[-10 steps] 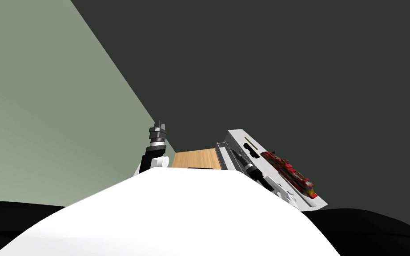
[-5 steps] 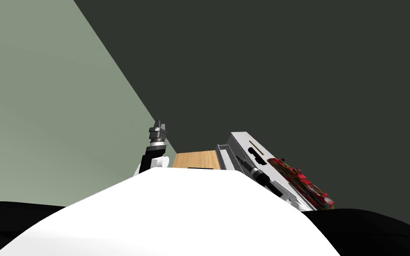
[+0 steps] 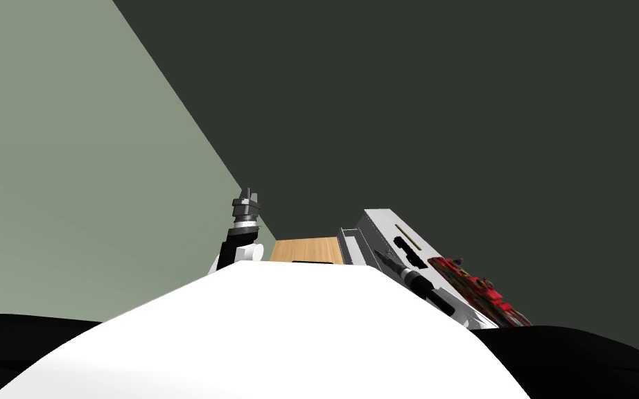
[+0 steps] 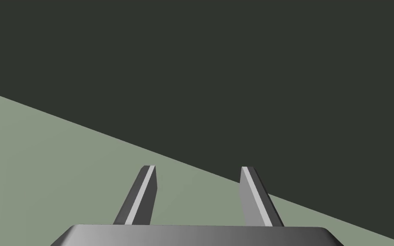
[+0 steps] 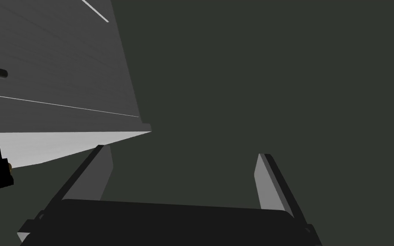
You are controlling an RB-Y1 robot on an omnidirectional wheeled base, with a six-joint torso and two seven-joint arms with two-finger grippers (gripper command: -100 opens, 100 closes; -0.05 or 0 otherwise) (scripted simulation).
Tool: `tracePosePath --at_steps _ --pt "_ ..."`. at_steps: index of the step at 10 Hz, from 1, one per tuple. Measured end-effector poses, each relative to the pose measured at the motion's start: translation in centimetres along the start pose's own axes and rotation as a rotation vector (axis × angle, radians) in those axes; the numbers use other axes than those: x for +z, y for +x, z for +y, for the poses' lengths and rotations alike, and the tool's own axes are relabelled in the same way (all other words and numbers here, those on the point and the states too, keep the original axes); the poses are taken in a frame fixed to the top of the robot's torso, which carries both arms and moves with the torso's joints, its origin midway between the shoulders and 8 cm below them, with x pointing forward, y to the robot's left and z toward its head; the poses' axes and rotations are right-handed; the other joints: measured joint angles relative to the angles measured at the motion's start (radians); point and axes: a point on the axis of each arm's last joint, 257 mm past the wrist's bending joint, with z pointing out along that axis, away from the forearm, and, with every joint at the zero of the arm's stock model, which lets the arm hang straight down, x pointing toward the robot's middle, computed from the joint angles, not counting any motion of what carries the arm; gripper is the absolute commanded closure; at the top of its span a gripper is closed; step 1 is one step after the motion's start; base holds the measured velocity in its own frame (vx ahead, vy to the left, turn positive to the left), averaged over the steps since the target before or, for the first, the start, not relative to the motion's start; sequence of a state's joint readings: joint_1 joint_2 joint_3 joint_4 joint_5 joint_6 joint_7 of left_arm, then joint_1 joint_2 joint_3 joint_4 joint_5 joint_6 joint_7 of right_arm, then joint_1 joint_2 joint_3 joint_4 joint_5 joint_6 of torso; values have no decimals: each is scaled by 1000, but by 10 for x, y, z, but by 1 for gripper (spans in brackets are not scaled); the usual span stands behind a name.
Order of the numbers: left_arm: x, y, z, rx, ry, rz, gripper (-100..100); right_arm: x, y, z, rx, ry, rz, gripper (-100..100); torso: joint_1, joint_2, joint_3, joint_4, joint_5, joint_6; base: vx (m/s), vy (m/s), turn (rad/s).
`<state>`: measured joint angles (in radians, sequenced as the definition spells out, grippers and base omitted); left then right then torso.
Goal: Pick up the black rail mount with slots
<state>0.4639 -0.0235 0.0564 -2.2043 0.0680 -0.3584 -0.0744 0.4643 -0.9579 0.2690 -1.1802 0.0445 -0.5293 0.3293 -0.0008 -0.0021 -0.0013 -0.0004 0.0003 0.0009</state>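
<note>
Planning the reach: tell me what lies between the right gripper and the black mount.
In the head view, only a short bare strip of the white top lies between the right gripper and the mount.

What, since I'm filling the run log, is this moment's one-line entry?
right gripper: open, near black rail mount, not gripping | mount: on white surface | left gripper: open, raised

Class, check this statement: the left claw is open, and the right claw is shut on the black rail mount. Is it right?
Not quite. The left claw is open, but the right claw is open too, with nothing between its fingers; the right wrist view shows it. The black rail mount lies on the white surface.
</note>
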Motion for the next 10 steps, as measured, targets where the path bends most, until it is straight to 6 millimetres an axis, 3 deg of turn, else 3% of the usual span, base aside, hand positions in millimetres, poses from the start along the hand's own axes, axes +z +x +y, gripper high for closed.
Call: tracePosePath --at_steps 2,6,7,10 --pt "0 0 0 0 0 0 0 -16 14 -44 -67 65 78 -100 0 -4 -2 -1 0 -1 132 13 96" --pt "0 0 0 0 0 0 0 -59 28 -110 -188 192 213 -100 1 -5 -3 -1 0 0 109 12 54" --pt "0 0 0 0 0 0 0 -65 27 -113 -197 195 220 -100 1 -1 -1 0 0 0 68 15 59" --pt "0 0 0 0 0 0 0 -101 28 -149 -275 264 308 -100 0 -3 -2 -1 0 0 104 1 61"
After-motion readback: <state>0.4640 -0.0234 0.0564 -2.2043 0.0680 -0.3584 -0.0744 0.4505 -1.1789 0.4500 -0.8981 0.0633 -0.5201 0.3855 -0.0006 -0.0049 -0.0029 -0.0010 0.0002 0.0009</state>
